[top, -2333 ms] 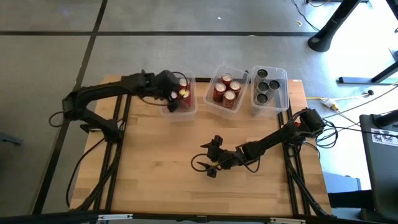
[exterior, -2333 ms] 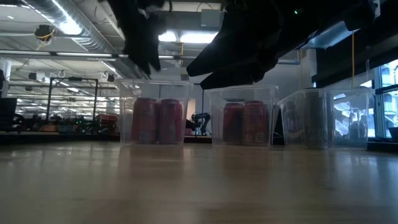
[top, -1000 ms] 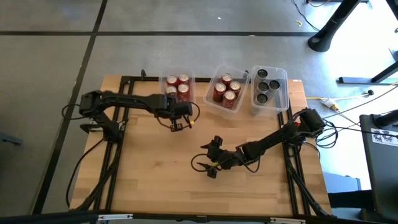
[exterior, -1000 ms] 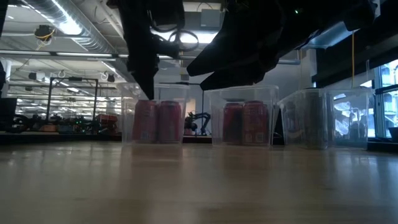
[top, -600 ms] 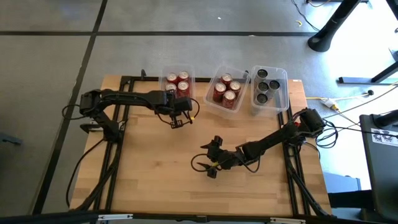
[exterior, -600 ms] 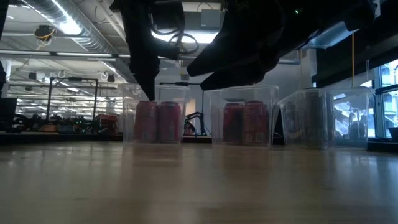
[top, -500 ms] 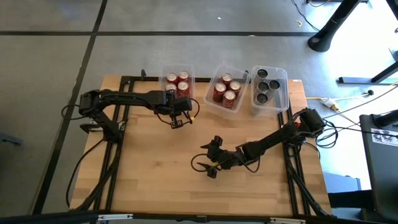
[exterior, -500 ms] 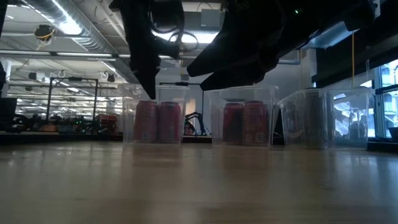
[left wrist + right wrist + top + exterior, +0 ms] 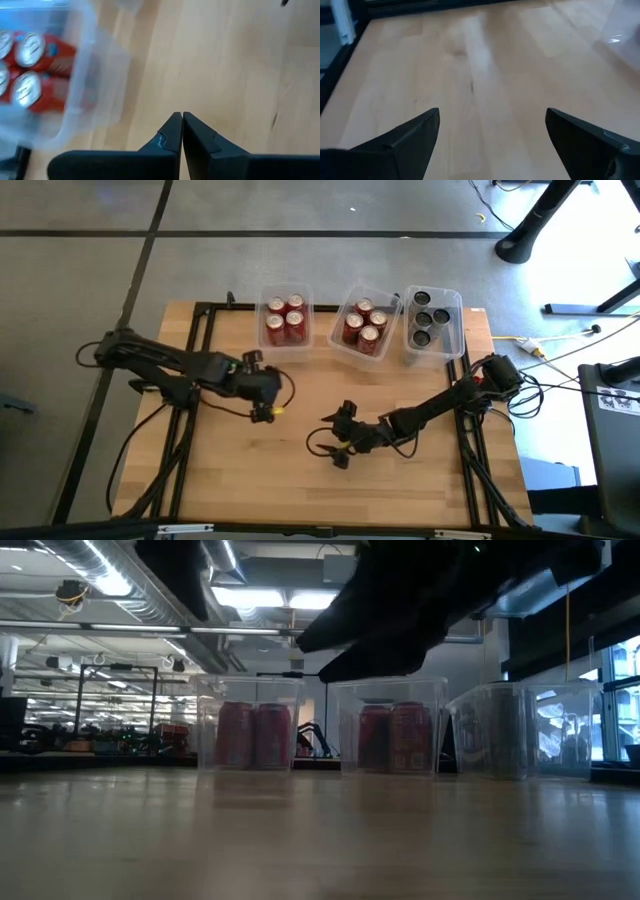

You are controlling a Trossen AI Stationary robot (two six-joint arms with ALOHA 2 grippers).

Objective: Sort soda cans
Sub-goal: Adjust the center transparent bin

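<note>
All the soda cans are standing upright, with their long axis vertical and their silver tops pointing up, inside three clear bins along the far edge of the wooden table [image 9: 300, 480]. Taking the middle bin [image 9: 340, 308] as landmark: it is sitting a little turned against the table edge and is holding four red cans [image 9: 362, 322]. The left bin [image 9: 262, 345] is standing just beside it toward the left arm's side and is holding four red cans [image 9: 283, 319] in a square. The right bin [image 9: 454, 345] is touching or almost touching the middle bin on the other side and is holding four black cans [image 9: 431, 317]. In the low view the red cans are showing as upright cylinders behind the clear walls. The left gripper [image 9: 263, 412] is hanging over bare wood, nearer to the front of the table than the left bin and well apart from the middle bin; its fingers [image 9: 175, 131] are pressed together and holding nothing. The right gripper [image 9: 339, 461] is hovering over the table centre, straight in front of the middle bin and well apart from it, with its fingers [image 9: 410, 135] spread wide and empty.
</note>
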